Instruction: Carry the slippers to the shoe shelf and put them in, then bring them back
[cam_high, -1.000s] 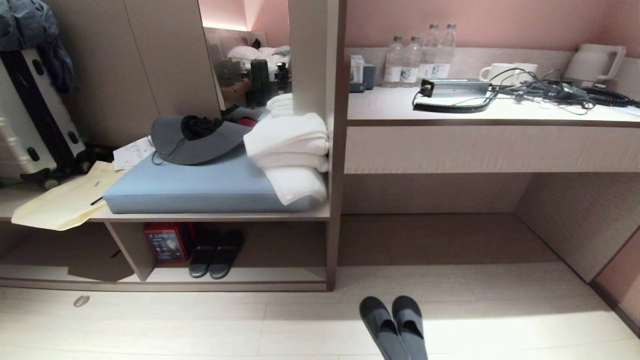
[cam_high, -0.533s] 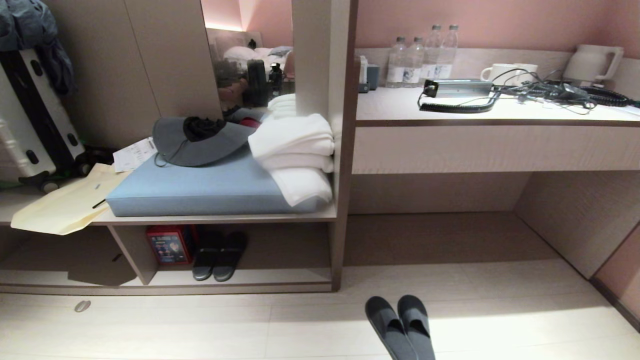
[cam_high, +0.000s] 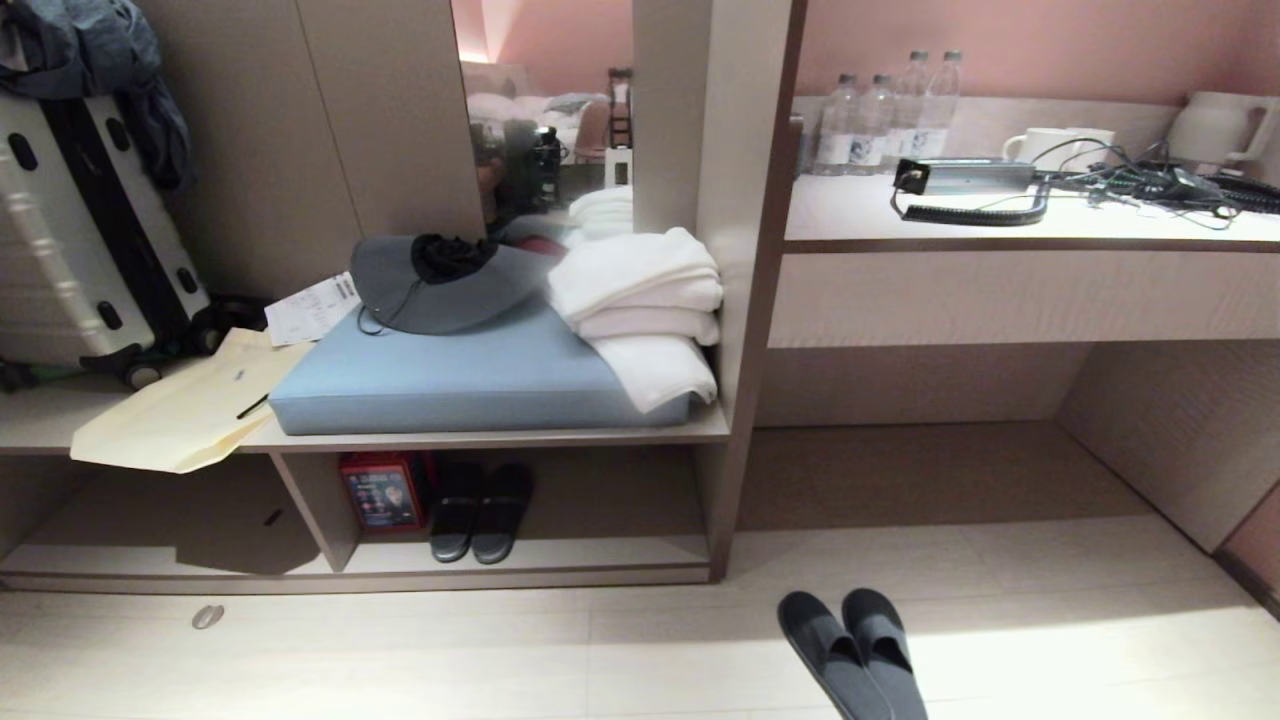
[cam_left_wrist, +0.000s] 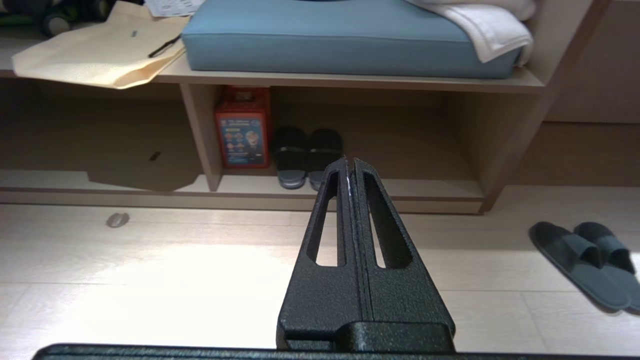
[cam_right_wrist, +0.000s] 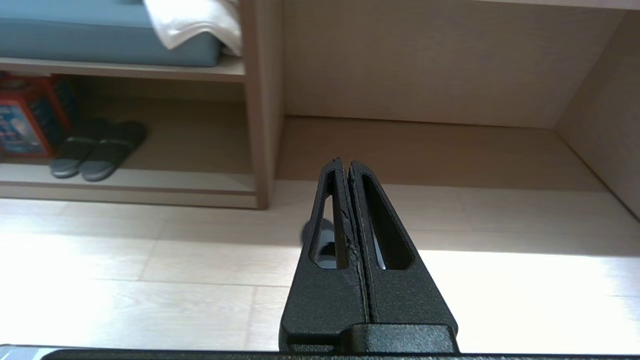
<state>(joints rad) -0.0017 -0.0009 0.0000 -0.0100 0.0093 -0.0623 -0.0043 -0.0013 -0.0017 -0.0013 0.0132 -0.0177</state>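
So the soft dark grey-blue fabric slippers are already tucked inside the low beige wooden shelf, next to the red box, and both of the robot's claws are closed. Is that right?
Not quite. The dark grey-blue fabric slippers lie on the pale floor in front of the low beige wooden shelf, as the head view shows. The pair beside the red box is the shinier black sandals. The left gripper and right gripper are indeed closed.

You see dark grey-blue slippers (cam_high: 852, 652) on pale floorboards (cam_high: 400, 660), shiny black sandals (cam_high: 481, 510) in the beige shelf (cam_high: 520, 575), a red box (cam_high: 381, 490), a light blue cushion (cam_high: 470, 375) and white towels (cam_high: 645, 310).
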